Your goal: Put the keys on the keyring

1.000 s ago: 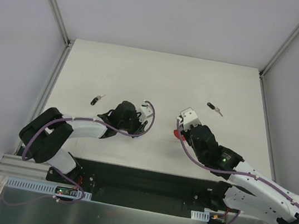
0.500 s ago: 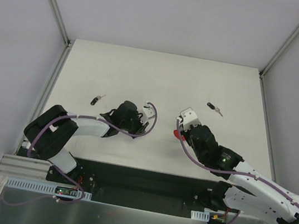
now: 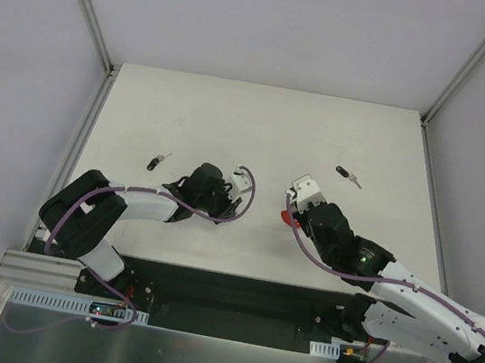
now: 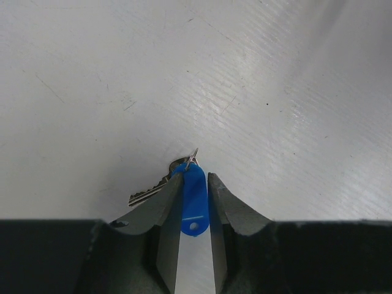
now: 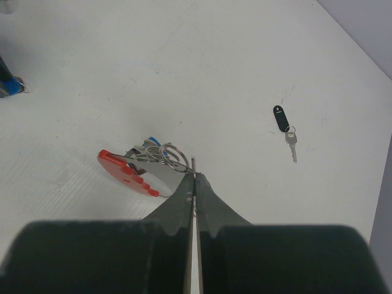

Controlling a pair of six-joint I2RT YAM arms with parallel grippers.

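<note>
White desk (image 3: pixel 234 116) | left pincer (image 4: pixel 195 177) clamps blue-headed key (image 4: pixel 194 199) | right pincer (image 5: pixel 194 176) pinched shut on keyring (image 5: pixel 128 168) | black-headed key (image 5: pixel 281 117) lies apart

White table (image 3: pixel 261 120), pale grey walls (image 3: pixel 275 22), metal posts (image 3: pixel 86 3)

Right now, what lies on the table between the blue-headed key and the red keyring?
Nothing: between the blue-headed key and the keyring, the right wrist view shows bare table.
</note>
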